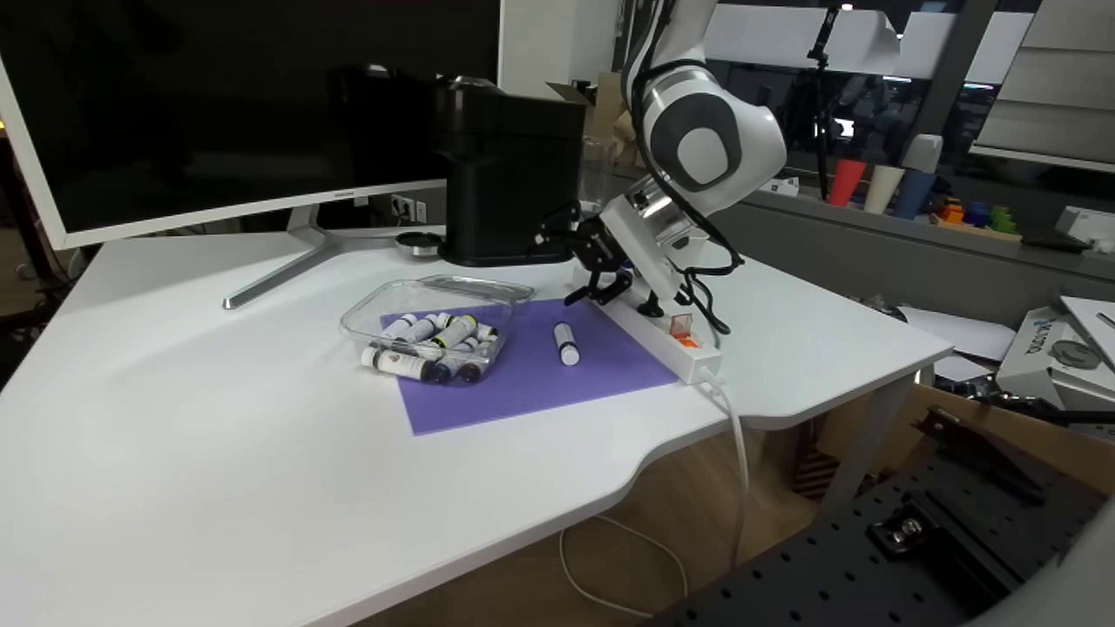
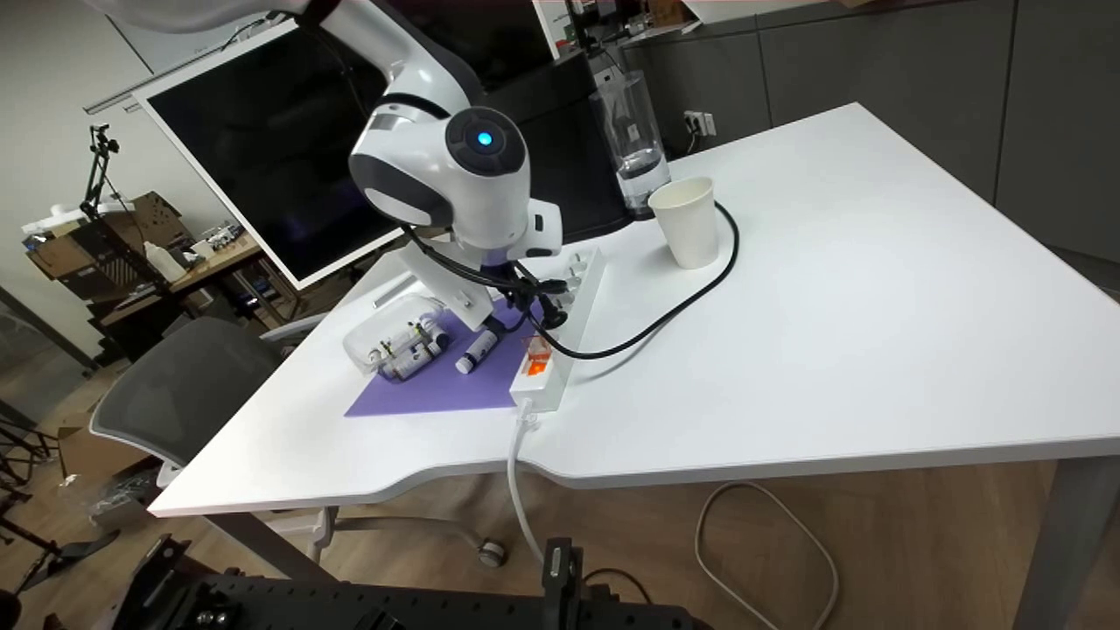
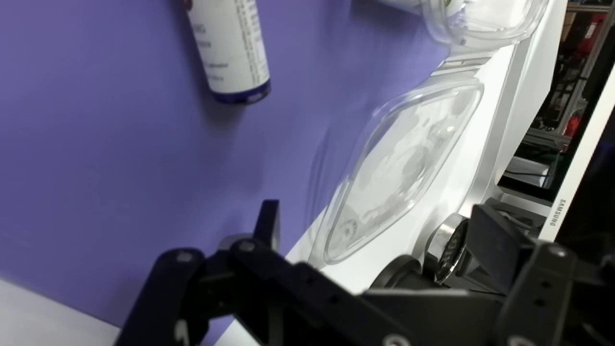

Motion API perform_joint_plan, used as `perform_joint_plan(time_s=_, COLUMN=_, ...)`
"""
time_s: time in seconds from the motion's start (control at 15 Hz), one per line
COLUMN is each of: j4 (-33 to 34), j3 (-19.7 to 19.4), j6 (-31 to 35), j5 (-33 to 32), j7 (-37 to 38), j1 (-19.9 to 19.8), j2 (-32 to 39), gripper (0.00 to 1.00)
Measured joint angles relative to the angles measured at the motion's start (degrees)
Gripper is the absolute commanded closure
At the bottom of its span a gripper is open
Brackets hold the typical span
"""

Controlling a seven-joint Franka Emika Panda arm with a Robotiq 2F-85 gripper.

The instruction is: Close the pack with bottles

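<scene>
The pack is a clear plastic box holding several white-labelled bottles with white caps (image 1: 422,329). Its wall (image 2: 372,339) shows in both exterior views, and one wall corner (image 3: 499,36) shows in the wrist view. The hinged lid (image 3: 399,166) is open and lies back flat beside the box; it also shows in an exterior view (image 1: 477,286). A single loose bottle (image 1: 565,342) lies on the purple mat, apart from the box; it also shows in the wrist view (image 3: 230,48). My gripper (image 3: 382,230) is open and empty, with the lid's near end beyond its fingers. The arm partly hides it in an exterior view (image 2: 529,302).
A purple mat (image 1: 488,405) lies under part of the box. A white power strip (image 1: 649,335) with an orange switch runs along the mat. A black machine (image 1: 514,174), a round metal dish (image 1: 420,243) and a monitor (image 1: 244,104) stand behind. A paper cup (image 2: 687,223) stands beyond the strip.
</scene>
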Motion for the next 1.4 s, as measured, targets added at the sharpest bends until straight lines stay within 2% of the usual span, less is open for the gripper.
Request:
perform_joint_plan(time_s=0.93, j4=7.0, j3=1.4, j6=1.4, j5=0.0, j7=2.3, j1=2.0, j2=5.4, gripper=0.0)
perform_joint_plan(time_s=1.4, j4=10.3, j3=2.2, j6=-0.5, j5=0.1, j7=1.6, j1=1.9, j2=7.3, gripper=0.0)
